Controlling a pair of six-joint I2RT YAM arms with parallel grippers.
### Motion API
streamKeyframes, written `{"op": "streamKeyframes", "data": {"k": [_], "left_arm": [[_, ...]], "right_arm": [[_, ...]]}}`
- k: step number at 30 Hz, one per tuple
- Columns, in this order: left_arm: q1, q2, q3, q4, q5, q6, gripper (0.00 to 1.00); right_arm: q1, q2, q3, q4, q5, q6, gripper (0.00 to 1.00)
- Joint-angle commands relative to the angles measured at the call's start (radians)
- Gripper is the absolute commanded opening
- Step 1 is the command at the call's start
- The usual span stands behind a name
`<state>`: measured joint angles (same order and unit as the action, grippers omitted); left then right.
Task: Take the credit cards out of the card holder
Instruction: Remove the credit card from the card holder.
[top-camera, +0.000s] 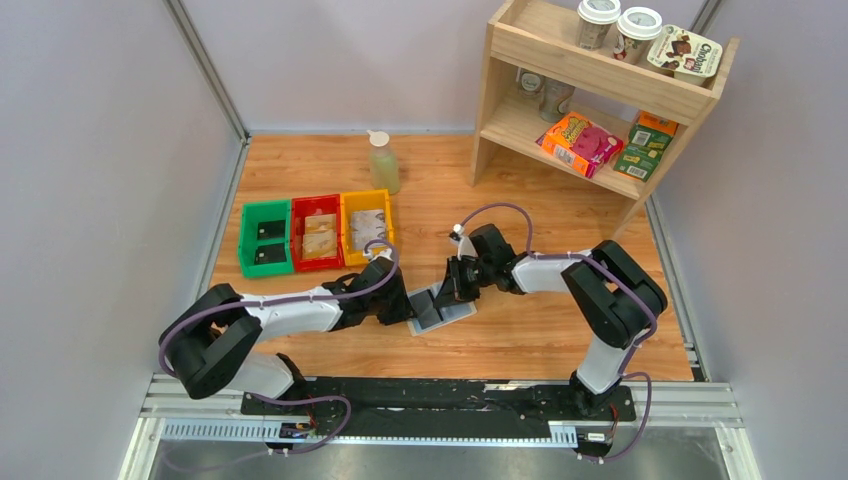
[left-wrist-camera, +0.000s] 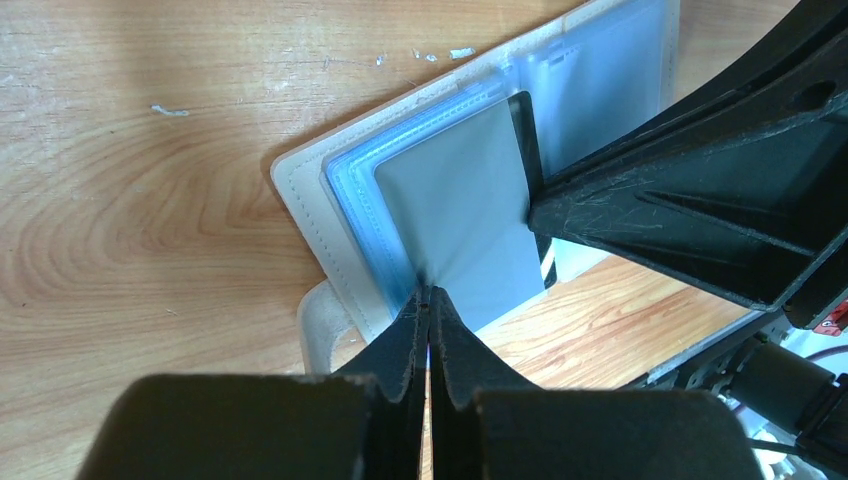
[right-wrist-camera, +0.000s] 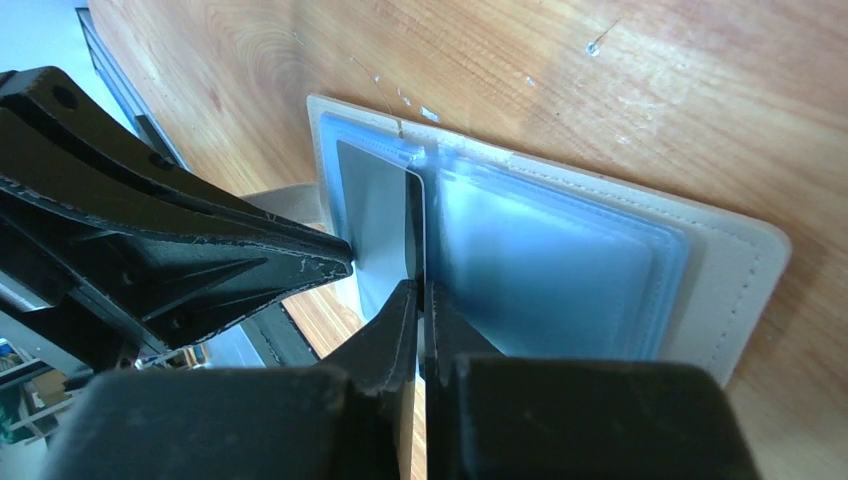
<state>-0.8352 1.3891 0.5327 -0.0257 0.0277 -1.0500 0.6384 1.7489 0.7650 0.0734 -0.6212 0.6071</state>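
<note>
In the overhead view, part of the card holder is covered by the left gripper and the right gripper. The contents of the green bin, red bin and yellow bin are too small to identify. The shelf is cut off by the top edge. In both wrist views, whatever lies between the closed fingertips is concealed, and the gripper bodies along the bottom edge are blurred. Of the dark card, only a narrow strip is exposed.
</note>
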Motion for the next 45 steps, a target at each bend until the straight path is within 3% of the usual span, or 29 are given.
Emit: {"op": "streamKeyframes", "data": {"k": [1, 10, 13, 21, 28, 32, 35, 39, 45], "left_arm": [[0.004, -0.004, -0.034, -0.051, -0.023, -0.002, 0.01], [0.005, 0.022, -0.023, -0.057, -0.017, 0.010, 0.00], [0.005, 0.031, -0.019, -0.057, -0.014, 0.015, 0.00], [0.005, 0.025, -0.014, -0.066, -0.015, 0.024, 0.00], [0.005, 0.051, 0.010, -0.066, 0.005, 0.044, 0.00], [0.004, 0.050, 0.007, -0.060, 0.006, 0.045, 0.00], [0.004, 0.047, 0.006, -0.059, 0.008, 0.048, 0.00], [0.004, 0.047, 0.009, -0.059, 0.005, 0.050, 0.00], [0.005, 0.030, 0.003, -0.063, -0.005, 0.051, 0.00]], "right_arm": [[-0.020, 0.004, -0.016, 0.075, -0.048, 0.013, 0.01], [-0.060, -0.014, -0.035, 0.080, -0.078, 0.003, 0.04], [-0.068, -0.014, -0.036, 0.083, -0.084, 0.002, 0.00], [-0.100, -0.040, -0.052, 0.071, -0.080, -0.004, 0.00], [-0.091, -0.016, -0.038, 0.071, -0.089, -0.004, 0.23], [-0.086, 0.011, -0.024, 0.071, -0.097, -0.004, 0.26], [-0.082, 0.026, -0.015, 0.071, -0.103, -0.004, 0.22], [-0.085, 0.024, -0.010, 0.052, -0.100, -0.020, 0.00], [-0.155, -0.040, -0.039, -0.007, -0.080, -0.036, 0.00]]}}
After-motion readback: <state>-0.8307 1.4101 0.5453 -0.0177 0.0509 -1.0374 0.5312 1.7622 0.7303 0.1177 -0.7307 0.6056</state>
